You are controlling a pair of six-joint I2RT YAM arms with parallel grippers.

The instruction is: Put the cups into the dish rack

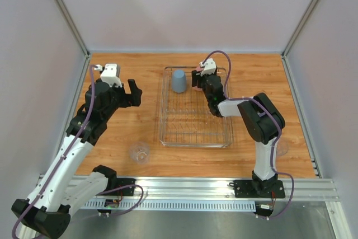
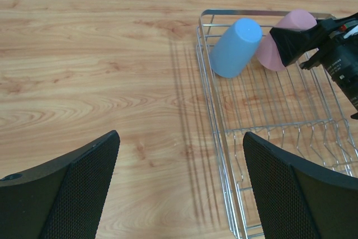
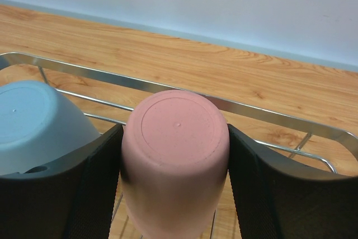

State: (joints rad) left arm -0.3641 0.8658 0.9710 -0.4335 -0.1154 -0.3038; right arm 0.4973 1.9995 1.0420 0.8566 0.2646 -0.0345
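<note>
- My right claw [image 3: 176, 167] grips the pink cup [image 3: 174, 155], tilted, at the dish rack's [image 1: 195, 145] far end, just beside the blue cup [image 1: 178, 81].
- I'd lower it gently, avoid nudging the blue cup, and release once it rests on the wires.
- My left claw [image 2: 182, 135] hangs open, empty, left of the rack.

Rectangular silver wire-mesh dish rack [image 1: 190, 121], lying flat on the wooden table. A blue plastic tumbler [image 1: 178, 81] stands base-up, slightly tilted, in its far left corner; a pink plastic tumbler [image 3: 174, 160], also base-up, is just to its right, clasped at the sides by the right gripper [image 3: 173, 132]. Two clear transparent tumblers rest on the table outside the rack, one [image 1: 139, 153] near its near left corner, the other [image 1: 281, 147] to its right and partly hidden.
</note>
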